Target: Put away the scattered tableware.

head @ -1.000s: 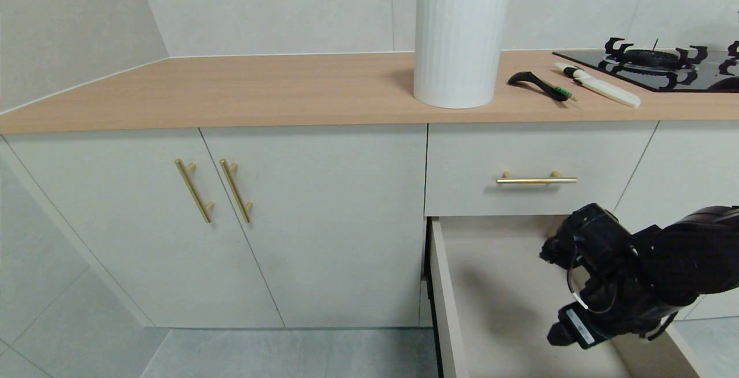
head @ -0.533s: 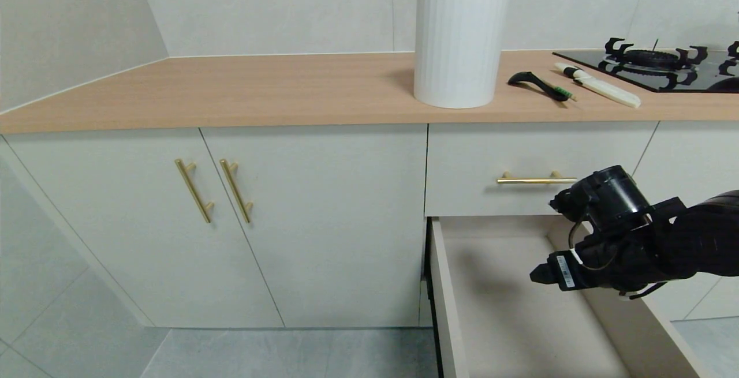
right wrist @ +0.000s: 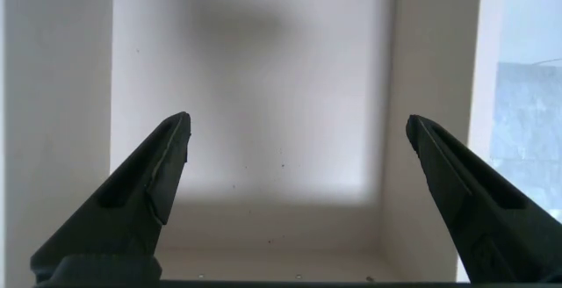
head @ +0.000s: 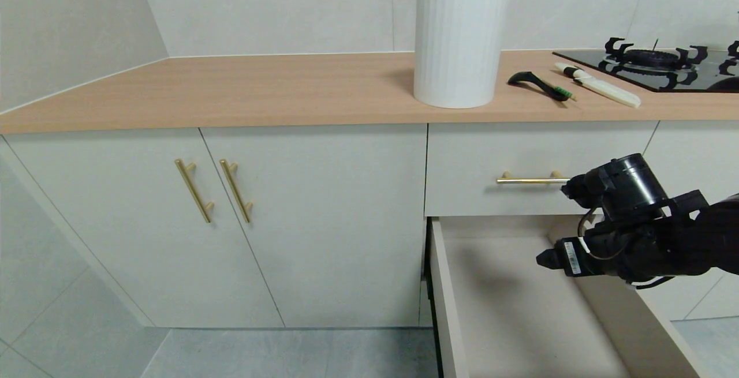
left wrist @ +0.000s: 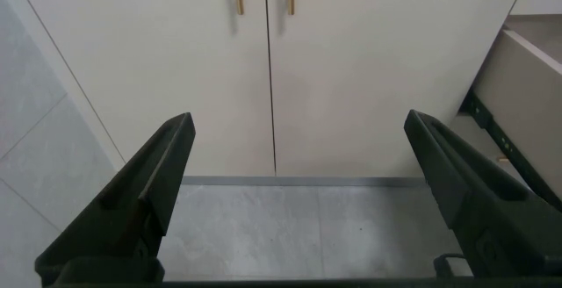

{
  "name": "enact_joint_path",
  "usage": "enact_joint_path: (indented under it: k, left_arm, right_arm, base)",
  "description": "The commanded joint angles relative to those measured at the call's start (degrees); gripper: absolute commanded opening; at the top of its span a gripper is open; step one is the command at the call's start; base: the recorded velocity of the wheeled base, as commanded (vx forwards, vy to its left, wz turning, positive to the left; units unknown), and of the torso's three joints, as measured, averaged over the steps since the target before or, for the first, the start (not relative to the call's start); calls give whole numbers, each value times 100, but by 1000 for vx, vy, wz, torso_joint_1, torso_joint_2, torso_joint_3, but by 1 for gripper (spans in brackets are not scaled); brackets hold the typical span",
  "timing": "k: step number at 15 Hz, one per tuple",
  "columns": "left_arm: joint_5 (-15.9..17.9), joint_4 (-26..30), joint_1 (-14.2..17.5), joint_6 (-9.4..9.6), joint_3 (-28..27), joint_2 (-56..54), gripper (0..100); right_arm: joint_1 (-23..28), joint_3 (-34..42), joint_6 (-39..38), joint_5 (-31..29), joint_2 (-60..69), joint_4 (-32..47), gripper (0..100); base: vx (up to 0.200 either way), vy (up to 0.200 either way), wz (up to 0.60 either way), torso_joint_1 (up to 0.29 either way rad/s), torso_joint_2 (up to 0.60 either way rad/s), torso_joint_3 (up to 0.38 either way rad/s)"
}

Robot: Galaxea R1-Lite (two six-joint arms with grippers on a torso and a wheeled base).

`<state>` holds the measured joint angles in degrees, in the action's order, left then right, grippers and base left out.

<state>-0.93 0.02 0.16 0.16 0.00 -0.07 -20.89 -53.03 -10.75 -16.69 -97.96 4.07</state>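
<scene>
Two utensils lie on the wooden countertop point(head: 260, 89) beside the stove: a black-handled one with a green part point(head: 540, 85) and a long white one point(head: 597, 83). My right gripper point(head: 547, 260) hangs open and empty above the open lower drawer point(head: 444, 297), its fingers pointing mostly down. In the right wrist view the right gripper point(right wrist: 299, 128) looks down into the bare drawer point(right wrist: 430, 104). In the left wrist view my left gripper point(left wrist: 299, 121) is open and empty, low down, facing the cabinet doors point(left wrist: 351, 60) and the floor.
A tall white ribbed container point(head: 462, 37) stands on the counter left of the utensils. A black gas stove point(head: 652, 63) is at the far right. A shut drawer with a gold handle point(head: 534, 180) sits just above the open one. Double cabinet doors point(head: 231, 222) are shut.
My right arm has risen out of the drawer and shifted slightly right. Its gripper has turned a little and still points mostly down. The utensils have not moved.
</scene>
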Motion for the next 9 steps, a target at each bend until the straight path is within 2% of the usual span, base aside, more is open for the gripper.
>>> enact_joint_path:
  k: [1, 5, 9]
  left_arm:
    - [-4, -2, 2, 2, 0, 7, 100]
    - [-4, -2, 2, 2, 0, 7, 100]
    - [-4, -2, 2, 2, 0, 7, 100]
  right_arm:
    - [-2, 12, 3, -1, 128, -3, 100]
    - [-2, 12, 3, -19, 137, -3, 100]
    - [-2, 12, 3, -19, 164, -3, 100]
  base:
    - [0, 0, 0, 32, -129, -100]
    - [0, 0, 0, 87, -275, -276]
    - [0, 0, 0, 138, -524, -299]
